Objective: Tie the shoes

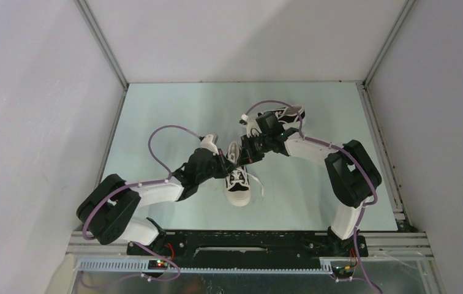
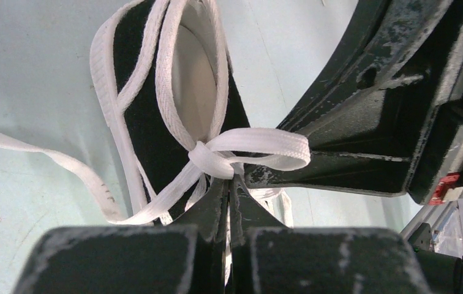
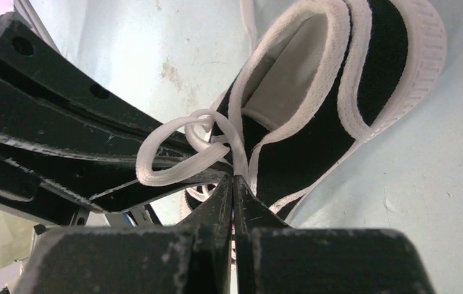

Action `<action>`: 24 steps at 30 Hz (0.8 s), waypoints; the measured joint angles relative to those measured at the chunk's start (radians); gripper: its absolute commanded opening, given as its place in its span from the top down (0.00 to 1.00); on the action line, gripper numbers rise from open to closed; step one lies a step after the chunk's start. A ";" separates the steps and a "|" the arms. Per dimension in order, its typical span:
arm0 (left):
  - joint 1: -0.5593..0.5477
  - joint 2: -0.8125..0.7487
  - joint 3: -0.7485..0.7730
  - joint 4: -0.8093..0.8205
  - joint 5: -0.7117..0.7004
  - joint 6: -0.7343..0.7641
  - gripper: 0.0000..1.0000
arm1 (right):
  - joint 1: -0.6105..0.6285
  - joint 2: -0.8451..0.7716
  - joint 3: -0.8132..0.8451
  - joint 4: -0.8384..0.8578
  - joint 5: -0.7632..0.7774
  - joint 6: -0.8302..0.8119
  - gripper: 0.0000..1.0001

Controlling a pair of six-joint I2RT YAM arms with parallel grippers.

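One black shoe with a white toe cap [image 1: 239, 185] lies mid-table, toe toward the arm bases. The second shoe [image 1: 288, 114] lies behind it, partly hidden by the right arm. My left gripper [image 1: 231, 161] and right gripper [image 1: 245, 153] meet over the near shoe's laces. In the left wrist view my left gripper [image 2: 230, 179] is shut on a white lace just below a knot [image 2: 214, 160], with a loop [image 2: 272, 150] lying over the other gripper's fingers [image 2: 351, 138]. In the right wrist view my right gripper [image 3: 233, 179] is shut on a lace beside a loop [image 3: 171, 160]. The shoe's opening [image 3: 290, 79] faces the camera.
A loose lace end [image 2: 39, 153] trails over the pale green tabletop [image 1: 174, 110]. Grey enclosure walls with metal corner rails [image 1: 101, 43] surround the table on three sides. Purple cables [image 1: 155, 138] arc over both arms. The black base rail [image 1: 247, 242] runs along the near edge.
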 measured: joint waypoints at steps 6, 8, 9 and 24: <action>0.000 -0.007 -0.004 0.000 -0.001 0.002 1.00 | -0.002 -0.043 0.000 -0.011 -0.010 0.000 1.00; 0.001 -0.008 -0.005 0.000 -0.001 0.006 1.00 | -0.003 -0.058 0.000 -0.011 -0.011 0.000 1.00; 0.001 -0.008 -0.005 0.000 -0.001 0.006 1.00 | -0.003 -0.062 0.000 -0.011 -0.012 0.000 0.95; 0.005 -0.028 -0.007 -0.016 0.017 0.006 1.00 | 0.042 -0.069 0.000 -0.038 0.119 -0.054 0.72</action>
